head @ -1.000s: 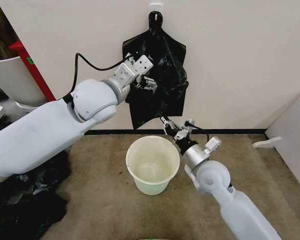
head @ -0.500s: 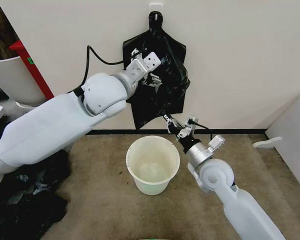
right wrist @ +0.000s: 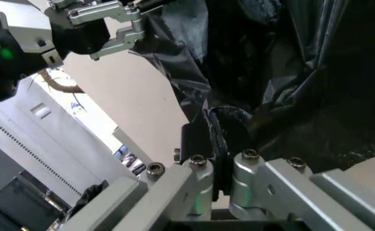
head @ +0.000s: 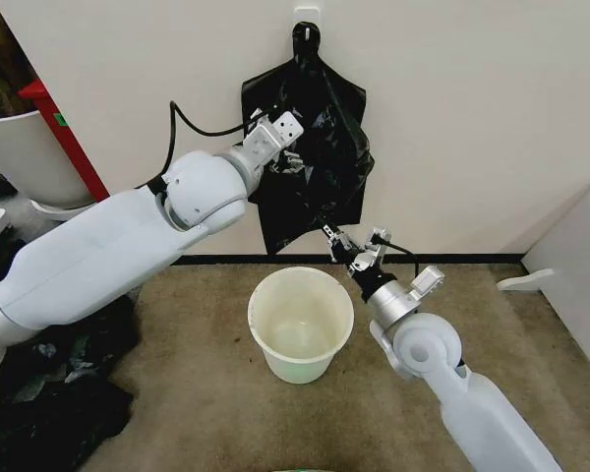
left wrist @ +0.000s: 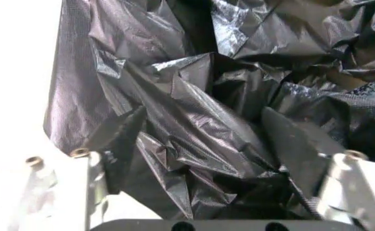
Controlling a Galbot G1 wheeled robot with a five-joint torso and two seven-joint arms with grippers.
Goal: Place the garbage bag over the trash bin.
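Head view: the thin, glossy black plastic garbage bag (head: pixel 310 157) hangs flat against the wall from a hook, directly above the small round off-white plastic trash bin (head: pixel 300 323) standing on the brown floor near the wall's foot. My left gripper (head: pixel 287 157) sits at the bag's upper left, fingers (left wrist: pixel 120 132) spread wide around crumpled film, not yet clamped. My right gripper (head: pixel 342 248) is pinched closed on the middle of the bag's bottom edge. I judge I should close the left fully on a single layer before pulling, so the mouth opens cleanly.
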